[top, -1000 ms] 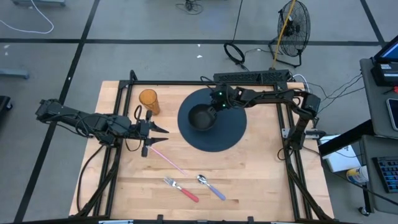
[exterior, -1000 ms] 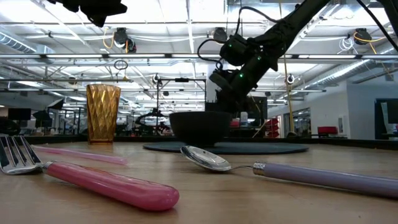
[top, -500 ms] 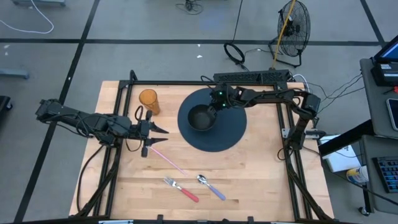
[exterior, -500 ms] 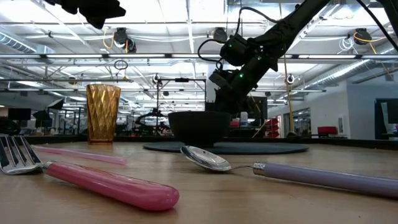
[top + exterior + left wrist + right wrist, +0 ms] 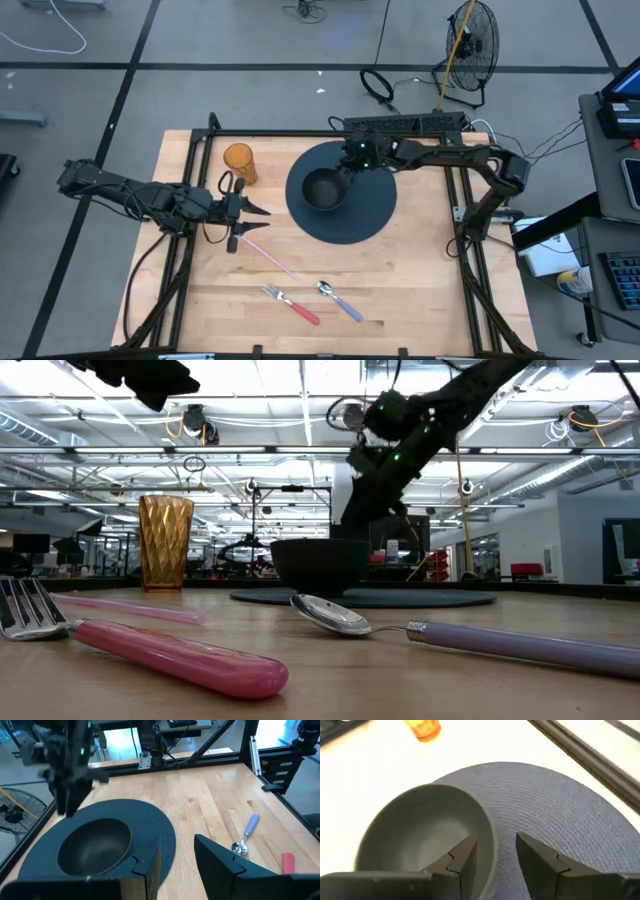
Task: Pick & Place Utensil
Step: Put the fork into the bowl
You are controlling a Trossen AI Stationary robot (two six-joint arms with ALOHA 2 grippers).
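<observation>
A pink-handled fork [image 5: 290, 303] and a purple-handled spoon [image 5: 340, 300] lie flat side by side near the table's near edge. A thin pink stick [image 5: 268, 253] lies to their far left. A dark bowl [image 5: 322, 188] stands on a round dark placemat [image 5: 365, 215]. My right gripper [image 5: 345, 172] hovers open just above the bowl's far-right rim [image 5: 487, 837], which shows below the gap between its fingers. My left gripper [image 5: 262, 218] hangs open over the table's left side, above the stick's far end, with nothing between its fingers [image 5: 215, 857].
An orange tumbler [image 5: 238, 160] stands upright left of the placemat, near the far edge. Black frame rails [image 5: 300, 132] run along the table's far, left and right sides. Bare wood lies between the placemat and the utensils.
My right gripper has risen off the bowl's far-right rim and drawn back a little toward the table's far right. The bowl stays where it was on the placemat.
</observation>
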